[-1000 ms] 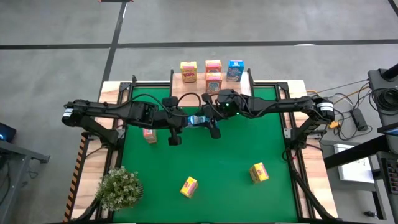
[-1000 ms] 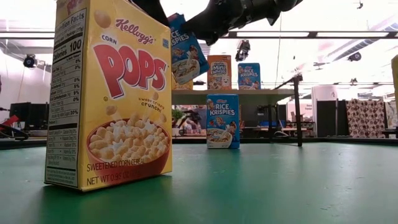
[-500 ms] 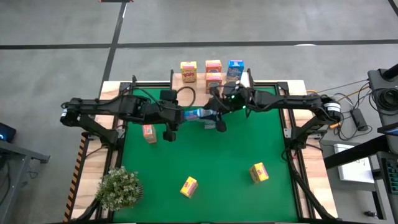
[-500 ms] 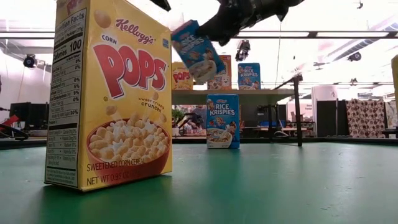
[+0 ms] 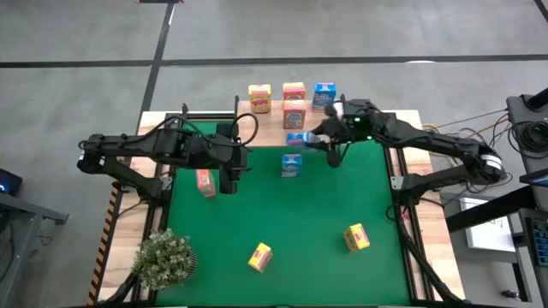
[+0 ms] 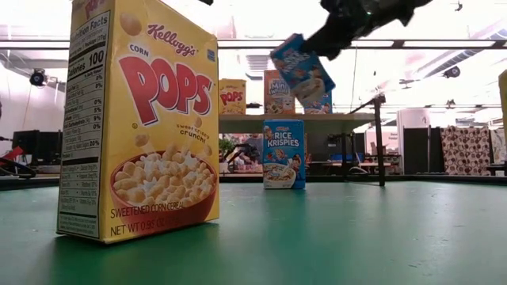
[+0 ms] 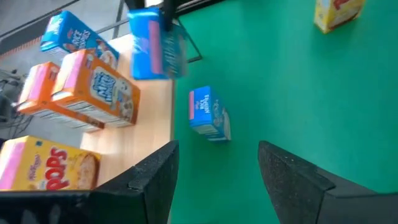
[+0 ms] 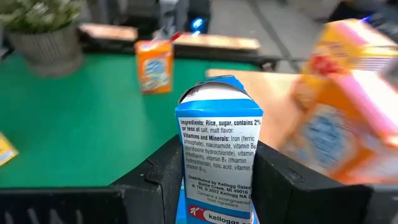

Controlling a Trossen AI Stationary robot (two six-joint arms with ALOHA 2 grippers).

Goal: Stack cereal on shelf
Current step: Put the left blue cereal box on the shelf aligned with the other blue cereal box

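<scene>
The right hand point(image 5: 318, 139) grips a blue cereal box point(image 5: 297, 139) between its two fingers and holds it tilted in the air, just in front of the shelf point(image 5: 270, 120) at the far edge of the counter point(image 5: 150, 124); in the right wrist view the box's ingredients panel fills the gap between the dark fingers point(image 8: 155, 180). Beyond that hand, on the light-wood shelf, stand a yellow box point(image 5: 259, 97), two orange-pink boxes point(image 5: 294, 103) and another blue box point(image 5: 323, 97). Just below and to the near side of the held box, a second blue box point(image 5: 291, 164) stands upright on the green mat point(image 5: 282, 222), touching nothing else. The left hand point(image 5: 229, 181) hovers over the mat well to the left of the right hand, its fingers half open and holding nothing. Just beside the left hand, on its outer side, an orange-pink box point(image 5: 205, 182) rests on the mat. Nearer the front of the counter, well apart from both hands, sit two yellow boxes point(image 5: 260, 256) and a potted plant point(image 5: 163, 258).
</scene>
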